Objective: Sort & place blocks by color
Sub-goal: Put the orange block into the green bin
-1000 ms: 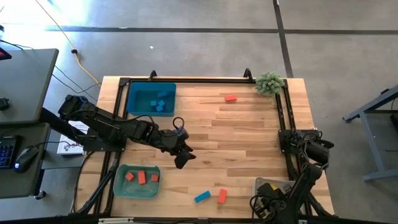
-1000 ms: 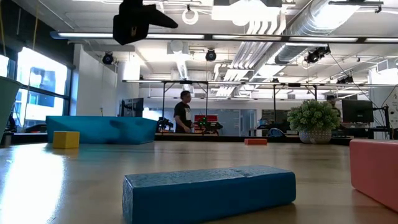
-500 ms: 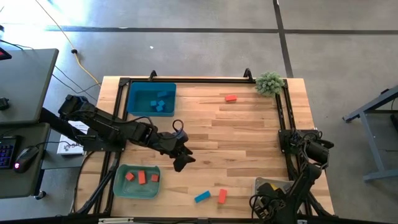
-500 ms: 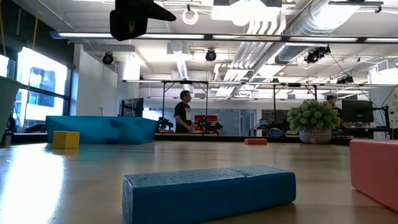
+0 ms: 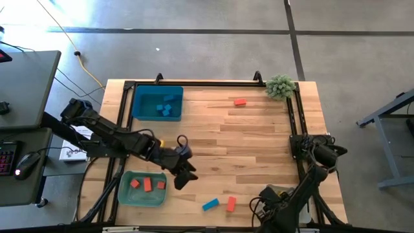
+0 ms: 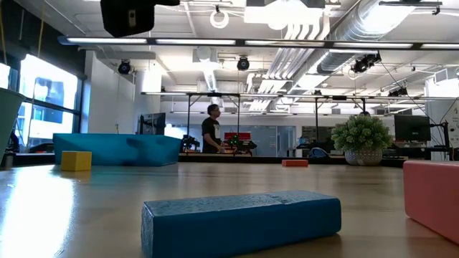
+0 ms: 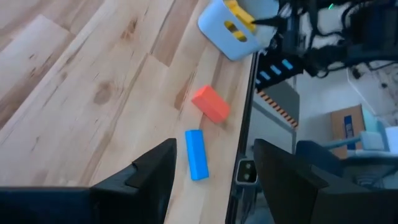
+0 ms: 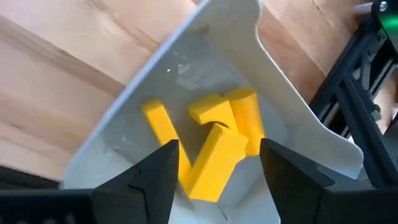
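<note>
Now, for the left gripper [image 5: 182, 179]: hangs above the counter [image 5: 259, 149] just beside the green bin [image 5: 123, 194], about half open, nothing held. Looks past its fingers toward the blue bar [image 5: 210, 205], lying flat near the counter's front edge, toward the right arm's side of the left gripper. Seen from the left wrist, runs lengthwise almost along the line of approach, so probably calls for a closing across the narrow width, with little wrist turn. Sits just beside a red-orange block [image 5: 231, 204], close but apart; likely needs care not to nudge it. Left arm clearly nearer than right.

Over at the right gripper [image 8: 217, 163]: poised above the clear bin [image 8: 298, 124] at the front right corner, parted and empty, yellow blocks [image 8: 242, 118] heaped inside.

As for the rest: blue pieces [image 5: 166, 107] in the blue bin [image 5: 136, 103], three red-orange pieces [image 5: 147, 184] in the green bin, one red-orange bar [image 5: 240, 102] loose near the plant [image 5: 280, 85], one yellow cube [image 6: 76, 160] loose before the blue bin.
</note>
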`<state>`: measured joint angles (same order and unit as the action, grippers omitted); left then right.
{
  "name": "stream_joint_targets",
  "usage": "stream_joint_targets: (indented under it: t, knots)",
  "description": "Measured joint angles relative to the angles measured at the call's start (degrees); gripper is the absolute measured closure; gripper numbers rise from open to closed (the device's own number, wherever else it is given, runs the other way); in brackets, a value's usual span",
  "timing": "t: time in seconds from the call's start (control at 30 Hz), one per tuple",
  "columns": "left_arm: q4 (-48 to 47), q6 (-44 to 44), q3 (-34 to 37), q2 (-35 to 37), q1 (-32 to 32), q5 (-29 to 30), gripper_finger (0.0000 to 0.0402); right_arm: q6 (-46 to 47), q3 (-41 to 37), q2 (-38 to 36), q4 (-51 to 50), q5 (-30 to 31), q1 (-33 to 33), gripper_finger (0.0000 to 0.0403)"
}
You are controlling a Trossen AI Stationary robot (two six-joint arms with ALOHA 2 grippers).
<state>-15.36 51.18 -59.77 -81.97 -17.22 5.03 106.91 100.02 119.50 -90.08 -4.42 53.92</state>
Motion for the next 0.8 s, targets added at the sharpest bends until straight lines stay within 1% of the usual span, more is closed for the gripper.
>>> stream_joint_targets:
  t: [0.2,0.33,0.43,0.6,0.7,0.8]
  knots:
    - [-3.5,-0.3,0.0,0.5,-0.5,0.0,0.0197,0.2,2.6,-1.3,0.1,2.8,-0.3,0.0194]
    - [-7.7,-0.4,0.0,1.3,-0.5,0.1,0.0197,1.1,3.9,-3.0,0.1,8.5,-0.7,0.0194]
    - [-9.9,-0.4,-0.1,1.6,-0.2,0.1,0.0197,-0.5,5.0,-4.2,0.0,12.8,-1.7,0.0194]
    - [-13.8,-0.4,0.0,3.3,1.0,0.5,0.0197,-9.0,6.2,-5.6,0.3,18.4,-4.6,0.0194]
    - [-15.3,0.0,-0.1,3.8,1.9,1.3,0.0197,-15.7,6.2,-6.3,0.7,20.0,-7.0,0.0194]
    - [-18.8,0.3,0.0,5.2,2.8,2.2,0.0197,-24.7,6.2,-6.4,1.7,20.5,-9.7,0.0194]
